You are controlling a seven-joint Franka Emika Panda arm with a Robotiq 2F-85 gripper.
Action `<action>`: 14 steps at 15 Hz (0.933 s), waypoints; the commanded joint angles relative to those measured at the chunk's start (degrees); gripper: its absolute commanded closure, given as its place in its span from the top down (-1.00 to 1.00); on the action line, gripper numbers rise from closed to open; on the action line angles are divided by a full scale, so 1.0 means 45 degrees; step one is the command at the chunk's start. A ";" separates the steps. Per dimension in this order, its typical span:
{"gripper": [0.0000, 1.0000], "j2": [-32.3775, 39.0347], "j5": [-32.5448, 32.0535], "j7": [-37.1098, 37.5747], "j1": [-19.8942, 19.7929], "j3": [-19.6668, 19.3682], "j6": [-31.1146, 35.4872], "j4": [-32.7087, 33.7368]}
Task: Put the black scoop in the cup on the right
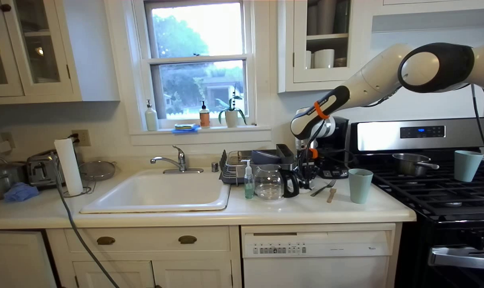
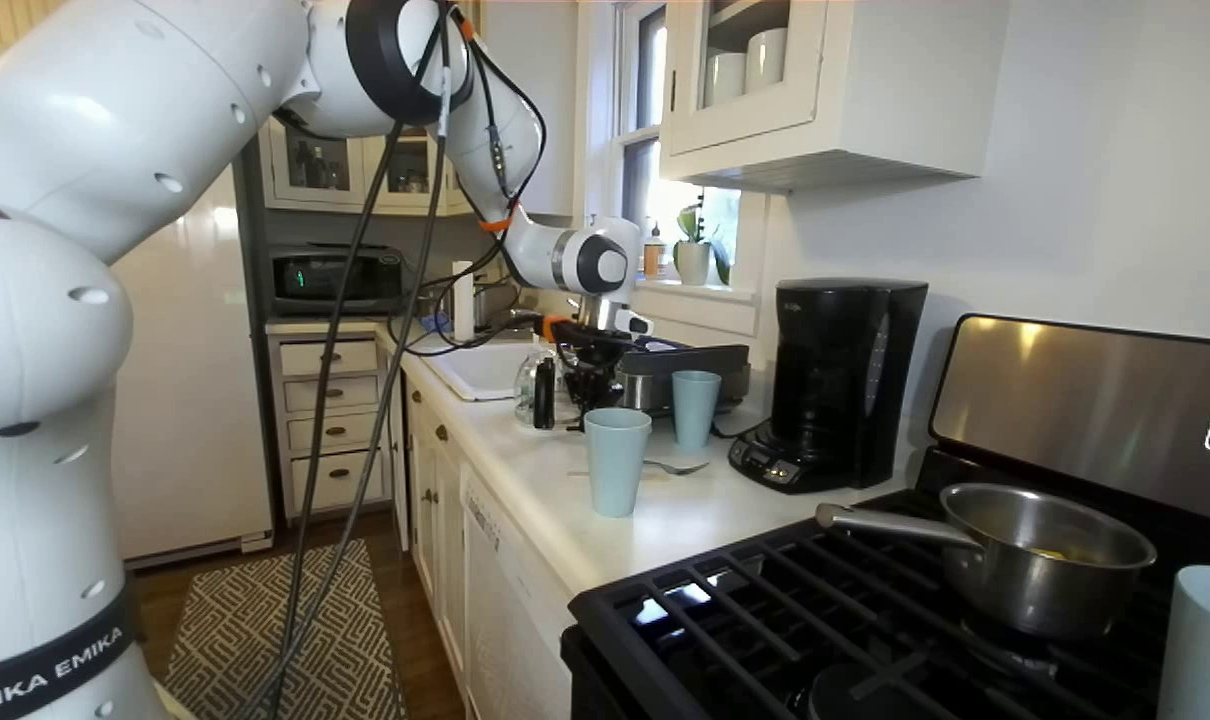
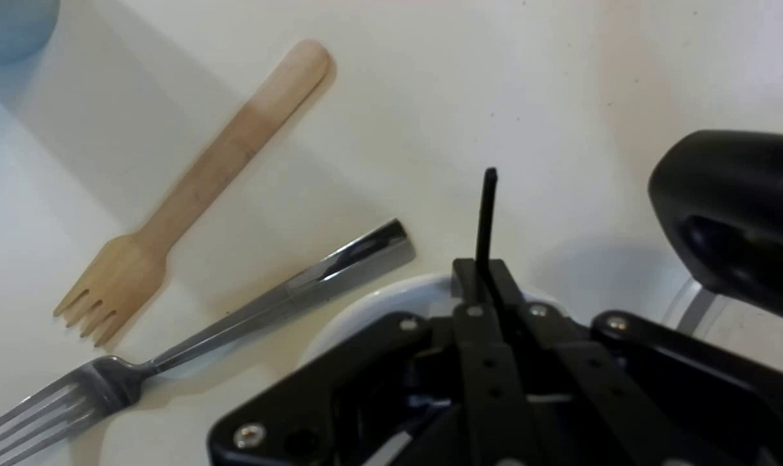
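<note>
My gripper is shut on the thin handle of the black scoop, whose end sticks out past the fingertips in the wrist view. The scoop's bowl is hidden. In both exterior views the gripper is low over the counter beside the glass carafe. A light blue cup stands upright near the counter's stove end. A second cup stands farther back by the dish rack. A third cup stands on the stove. One cup's edge shows in the wrist view.
A metal fork and a wooden fork lie beside the gripper. A white round rim shows under it. The carafe, soap bottle and dish rack are close by. The black coffee maker stands behind.
</note>
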 commanded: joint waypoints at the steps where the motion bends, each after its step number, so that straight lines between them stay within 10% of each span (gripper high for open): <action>1: -0.98 0.0426 0.0916 -0.0449 -0.0470 0.0412 -0.0463 0.0733; 14: -0.98 0.0505 0.4403 -0.2078 -0.2153 0.1405 -0.0800 0.1079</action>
